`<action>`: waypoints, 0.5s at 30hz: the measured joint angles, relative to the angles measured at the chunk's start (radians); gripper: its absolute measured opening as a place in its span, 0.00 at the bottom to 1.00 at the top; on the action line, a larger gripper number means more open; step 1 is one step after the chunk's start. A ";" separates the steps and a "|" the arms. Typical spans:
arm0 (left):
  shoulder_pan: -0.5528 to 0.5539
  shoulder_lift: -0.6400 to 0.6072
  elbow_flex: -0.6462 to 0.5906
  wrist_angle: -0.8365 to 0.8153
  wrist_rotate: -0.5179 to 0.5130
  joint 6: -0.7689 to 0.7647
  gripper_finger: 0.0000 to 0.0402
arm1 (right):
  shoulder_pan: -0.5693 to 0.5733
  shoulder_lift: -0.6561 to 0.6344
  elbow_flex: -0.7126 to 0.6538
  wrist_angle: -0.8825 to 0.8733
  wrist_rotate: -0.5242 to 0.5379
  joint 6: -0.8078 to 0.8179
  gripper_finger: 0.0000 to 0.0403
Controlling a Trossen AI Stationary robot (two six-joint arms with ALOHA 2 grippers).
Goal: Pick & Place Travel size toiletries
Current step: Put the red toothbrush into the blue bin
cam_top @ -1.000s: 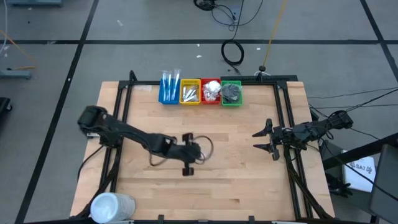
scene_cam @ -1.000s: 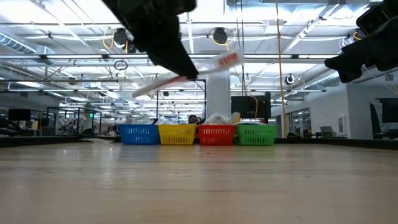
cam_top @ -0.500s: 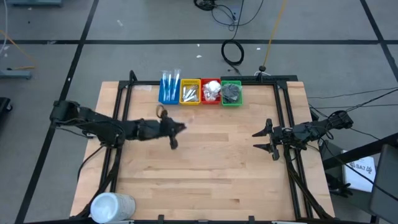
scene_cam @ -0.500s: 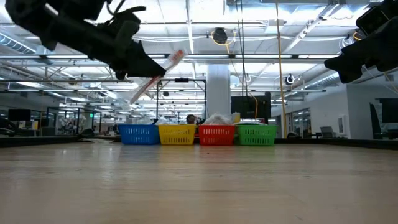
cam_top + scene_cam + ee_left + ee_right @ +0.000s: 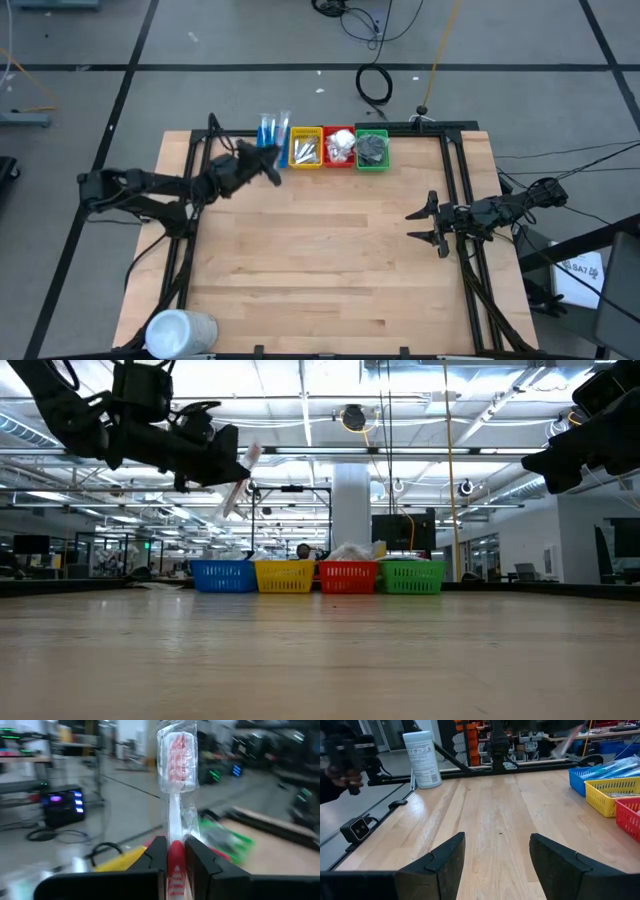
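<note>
The left arm's jaws (image 5: 174,855) pinch a wrapped red stick (image 5: 176,795) above the blue bin (image 5: 271,150), the last item I can see outside the bins, while the right arm's jaws (image 5: 428,226) wait open and empty at the desk's (image 5: 330,260) right side.

Four bins (image 5: 322,148) side by side along table (image 5: 330,270) far edge.

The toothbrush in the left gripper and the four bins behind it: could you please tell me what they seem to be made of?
Toothbrush: apparently white plastic with red bristles, sealed in clear, crinkly, glossy film. Bins: coloured plastic by the look of it, since their walls are a moulded lattice. Left gripper: its dark matte fingers clamp the handle.
</note>
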 joint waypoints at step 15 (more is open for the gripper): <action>0.236 0.203 0.232 -0.074 -0.001 -0.140 0.06 | 0.000 0.000 0.000 0.000 0.019 -0.003 0.52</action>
